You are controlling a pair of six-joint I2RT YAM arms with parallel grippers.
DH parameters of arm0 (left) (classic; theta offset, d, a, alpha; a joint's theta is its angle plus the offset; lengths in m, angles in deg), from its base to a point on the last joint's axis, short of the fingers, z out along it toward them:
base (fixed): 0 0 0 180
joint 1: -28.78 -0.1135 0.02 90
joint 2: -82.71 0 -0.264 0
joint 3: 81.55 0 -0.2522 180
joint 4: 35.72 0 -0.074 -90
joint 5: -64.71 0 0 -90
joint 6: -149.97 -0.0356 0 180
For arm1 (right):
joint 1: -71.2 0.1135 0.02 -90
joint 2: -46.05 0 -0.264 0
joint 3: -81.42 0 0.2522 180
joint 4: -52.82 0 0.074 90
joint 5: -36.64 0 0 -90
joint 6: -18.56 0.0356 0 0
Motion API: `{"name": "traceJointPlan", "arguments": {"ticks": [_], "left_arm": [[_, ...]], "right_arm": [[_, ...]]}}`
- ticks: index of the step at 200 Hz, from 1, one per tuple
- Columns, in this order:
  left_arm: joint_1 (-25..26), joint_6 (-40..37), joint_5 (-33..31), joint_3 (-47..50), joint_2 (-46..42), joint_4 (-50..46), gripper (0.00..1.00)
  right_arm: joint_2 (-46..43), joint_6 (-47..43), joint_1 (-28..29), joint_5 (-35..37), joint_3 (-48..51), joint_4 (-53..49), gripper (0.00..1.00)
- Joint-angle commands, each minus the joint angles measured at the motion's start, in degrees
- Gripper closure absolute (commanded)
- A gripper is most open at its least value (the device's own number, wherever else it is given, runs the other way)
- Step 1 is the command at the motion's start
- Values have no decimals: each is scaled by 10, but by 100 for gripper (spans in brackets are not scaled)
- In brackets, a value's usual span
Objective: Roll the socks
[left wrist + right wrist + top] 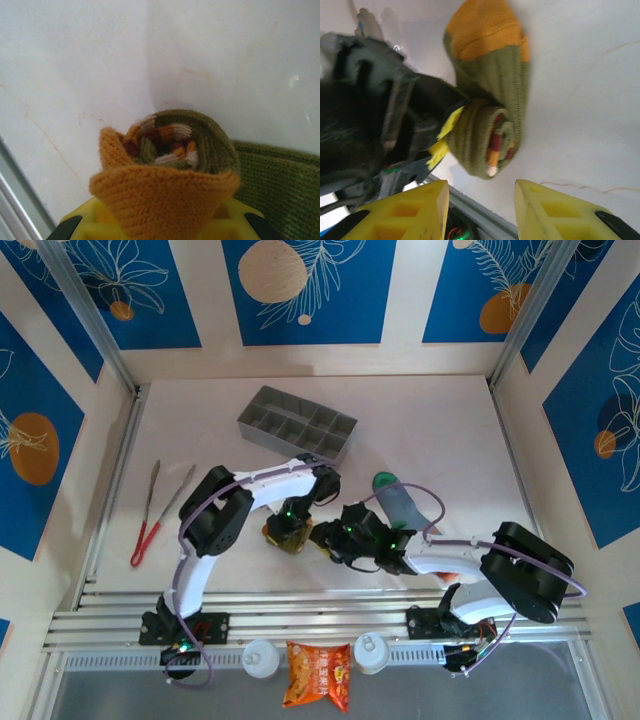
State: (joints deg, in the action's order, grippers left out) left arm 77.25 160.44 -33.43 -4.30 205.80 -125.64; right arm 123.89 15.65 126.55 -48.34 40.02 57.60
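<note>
Olive-brown sock (490, 125), only partly rolled, sits clamped in the left gripper (288, 533), likely so the roll can't spring loose; right gripper (480, 210) gapes empty just beside it, grey-blue sock (405, 505) lying unrolled behind.

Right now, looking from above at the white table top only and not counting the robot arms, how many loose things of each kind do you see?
Socks: 2 (olive-brown sock, grey-blue sock)
Tongs: 1
Tray: 1
Total: 4
</note>
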Motion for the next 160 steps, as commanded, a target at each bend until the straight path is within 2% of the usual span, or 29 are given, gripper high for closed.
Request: {"name": "traceJointPlan", "arguments": {"ticks": [1,10,31,47,61,89,107,125,160], "left_arm": [[-10,-36,73,15,85,35,100],[-13,-41,73,6,93,30,100],[-17,-44,71,-2,103,30,100],[-17,-42,68,-1,107,32,100],[-17,-39,64,1,108,34,100],[-17,-33,62,17,101,47,100],[-16,-27,62,32,92,59,100],[-17,-23,65,44,84,74,100],[-17,-16,61,57,70,106,100]], "right_arm": [[-26,-90,25,26,-39,-67,62],[-40,-150,42,63,-47,-120,62],[-74,-325,93,162,-26,-126,62],[-88,-467,131,234,9,-61,60],[-75,-594,140,246,33,6,55],[1,-743,145,247,-25,-26,53],[52,-793,154,257,-54,-15,52],[91,-817,159,226,-73,12,50],[112,-795,188,197,-104,30,48]]}}
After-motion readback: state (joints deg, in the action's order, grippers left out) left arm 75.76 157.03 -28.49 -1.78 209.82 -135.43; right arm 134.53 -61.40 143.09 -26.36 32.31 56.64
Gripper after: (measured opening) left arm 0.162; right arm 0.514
